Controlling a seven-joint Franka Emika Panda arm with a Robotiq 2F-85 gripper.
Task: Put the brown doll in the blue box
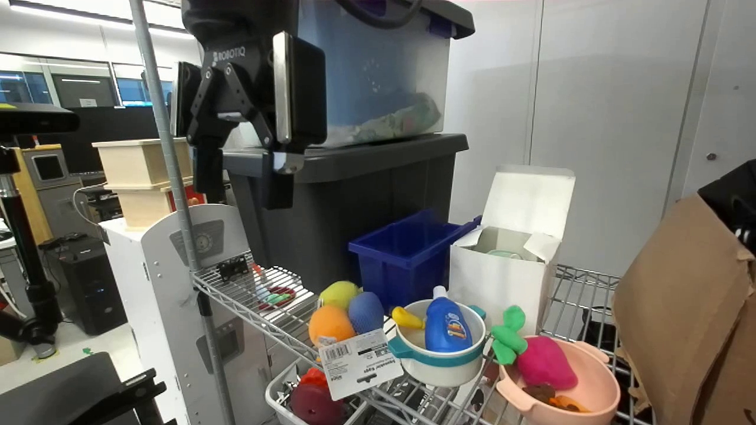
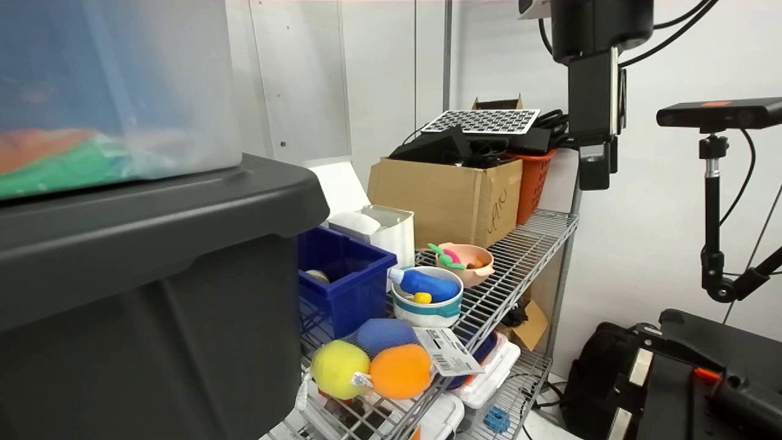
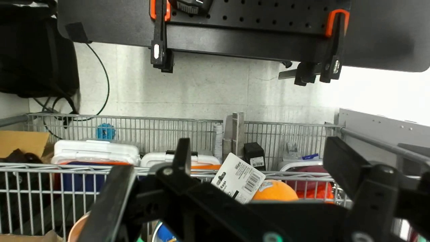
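Lab, by look: robot gripper, camera on jointed stand, clamps on perforated board, PC tower, wire shelf.

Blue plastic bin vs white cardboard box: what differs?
Top: the white cardboard box has a raised lid flap; the blue plastic bin shows no lid.
Height: with that flap up, the box reaches higher than the bin.
Colour: bin royal blue, box white.
Shared: both open at the top, side by side on the wire shelf.

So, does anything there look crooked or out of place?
Slightly: the printed card by the round orange toy juts at a slant past the wire shelf edge, and the lid of the white box stands open. Nothing looks spilled.
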